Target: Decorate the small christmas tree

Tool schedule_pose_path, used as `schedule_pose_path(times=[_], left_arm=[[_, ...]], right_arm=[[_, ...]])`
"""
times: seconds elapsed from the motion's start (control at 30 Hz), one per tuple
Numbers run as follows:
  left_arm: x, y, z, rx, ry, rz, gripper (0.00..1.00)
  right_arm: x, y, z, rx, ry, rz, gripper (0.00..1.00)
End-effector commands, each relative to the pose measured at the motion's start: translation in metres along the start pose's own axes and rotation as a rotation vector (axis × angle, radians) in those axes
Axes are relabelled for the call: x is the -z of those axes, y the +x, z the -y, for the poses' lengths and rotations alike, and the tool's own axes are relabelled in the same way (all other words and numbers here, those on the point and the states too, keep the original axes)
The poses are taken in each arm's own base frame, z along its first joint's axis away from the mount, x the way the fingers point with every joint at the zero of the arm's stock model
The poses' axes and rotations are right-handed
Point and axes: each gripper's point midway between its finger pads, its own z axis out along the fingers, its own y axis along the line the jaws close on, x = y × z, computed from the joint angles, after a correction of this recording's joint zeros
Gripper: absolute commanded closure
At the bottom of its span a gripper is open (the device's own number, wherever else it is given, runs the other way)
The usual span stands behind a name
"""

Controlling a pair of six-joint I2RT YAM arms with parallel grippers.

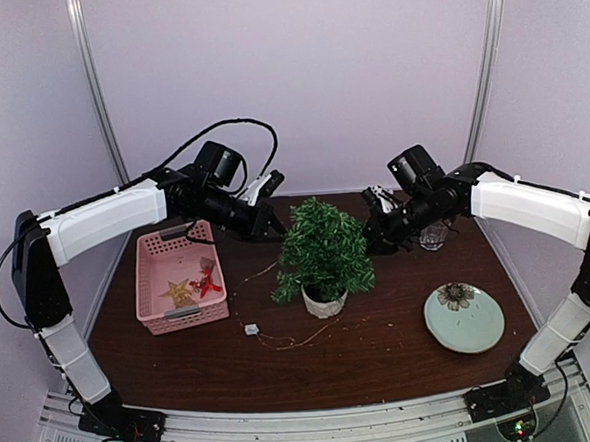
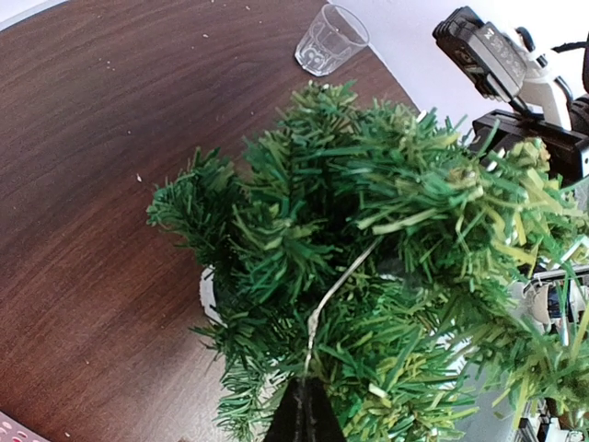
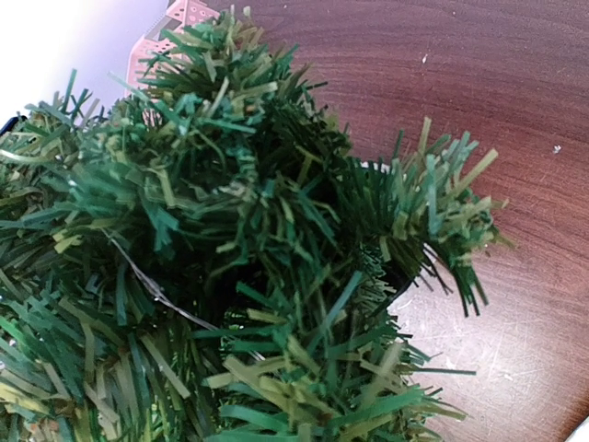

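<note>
The small christmas tree (image 1: 323,247) stands mid-table in its white pot (image 1: 324,302). My left gripper (image 1: 273,222) is at the tree's upper left. In the left wrist view its black fingertips (image 2: 306,405) are pressed together on a thin silvery light wire (image 2: 342,274) that runs up into the foliage (image 2: 368,230). My right gripper (image 1: 378,232) is against the tree's right side. In the right wrist view foliage (image 3: 239,212) fills much of the frame and hides the fingers; a stretch of the wire (image 3: 155,289) crosses the branches.
More wire (image 1: 307,334) trails on the table in front of the pot, ending at a small box (image 1: 251,329). A pink basket (image 1: 151,290) with a gold star and a red ornament is at left. A green plate (image 1: 477,332) with a flower ornament is at right. A glass (image 1: 434,236) stands behind.
</note>
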Motion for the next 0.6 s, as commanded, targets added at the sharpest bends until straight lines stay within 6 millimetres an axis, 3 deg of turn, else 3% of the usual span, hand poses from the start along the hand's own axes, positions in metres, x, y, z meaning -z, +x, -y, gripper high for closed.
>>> schedule_pose_path(times=[0.0, 0.37, 0.57], left_arm=[[0.006, -0.007, 0.006, -0.048, 0.010, 0.038, 1.00], [0.046, -0.003, -0.007, -0.014, -0.061, 0.083, 0.67], [0.060, 0.001, -0.013, 0.000, -0.083, 0.103, 0.56]], right_arm=[[0.007, -0.011, -0.008, 0.027, -0.001, 0.046, 0.98], [0.033, -0.010, -0.010, 0.059, 0.039, 0.097, 0.80], [0.044, -0.010, -0.013, 0.074, 0.046, 0.118, 0.68]])
